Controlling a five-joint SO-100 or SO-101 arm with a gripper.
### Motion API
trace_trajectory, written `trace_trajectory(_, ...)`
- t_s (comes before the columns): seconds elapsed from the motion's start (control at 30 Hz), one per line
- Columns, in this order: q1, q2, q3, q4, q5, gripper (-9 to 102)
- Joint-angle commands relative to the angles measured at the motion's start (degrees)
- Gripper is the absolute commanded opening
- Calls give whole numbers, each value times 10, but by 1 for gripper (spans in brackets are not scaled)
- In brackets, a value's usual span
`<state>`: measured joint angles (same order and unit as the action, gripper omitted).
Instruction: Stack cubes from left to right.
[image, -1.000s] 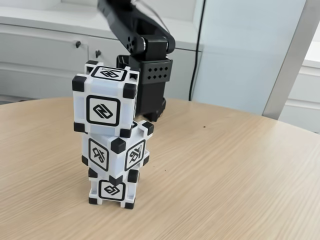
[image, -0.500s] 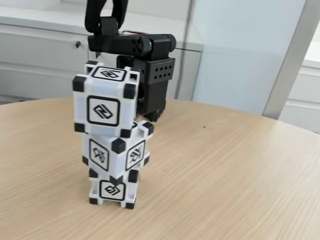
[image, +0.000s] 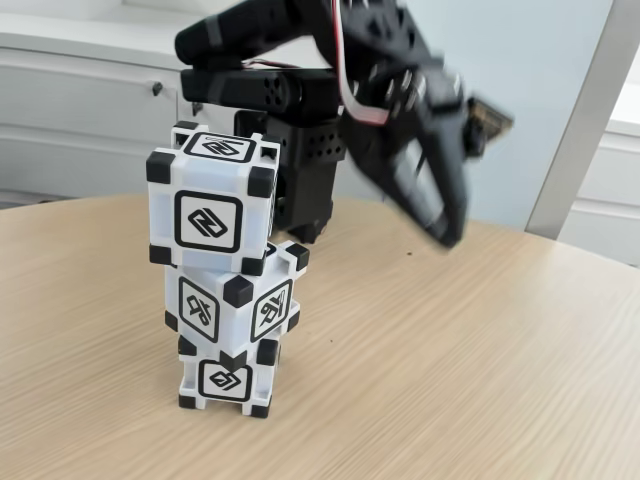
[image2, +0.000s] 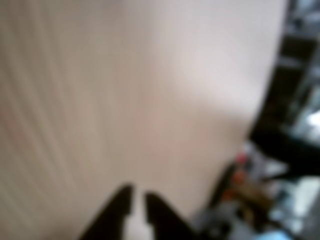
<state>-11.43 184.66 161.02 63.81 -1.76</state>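
The wooden desk (image: 480, 350) fills most of the fixed view, with white cabinets (image: 80, 100) behind it. The black arm (image: 300, 90) rises at the back of the desk and reaches to the right in that view, smeared by motion blur. Its hand (image: 450, 225) hangs in the air well apart from the cubes, pointing down toward the desk; in the wrist view the hand (image2: 136, 200) shows as two dark fingertips with only a narrow gap between them, nearly closed and grasping nothing, over bare wood. On the left of the fixed view the three cubes stand in one tower on the desk: the bottom cube (image: 225, 378), the middle cube (image: 235, 300) turned corner-forward on it, and the top cube (image: 210, 205) resting on that, shifted slightly left.
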Motion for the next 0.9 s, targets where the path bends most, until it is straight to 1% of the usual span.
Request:
trace_trajectory(0.0,55,33,8,-10,-5,4)
trace_trajectory(0.07,92,33,9,-10,-28,5)
trace_trajectory(0.13,134,29,10,-10,-34,2)
trace_trajectory(0.33,234,29,9,-9,35,0)
trace_trajectory(0.47,286,29,10,-9,50,0)
trace_trajectory(0.63,308,29,10,-9,70,0)
trace_trajectory(0.87,308,33,11,-9,53,0)
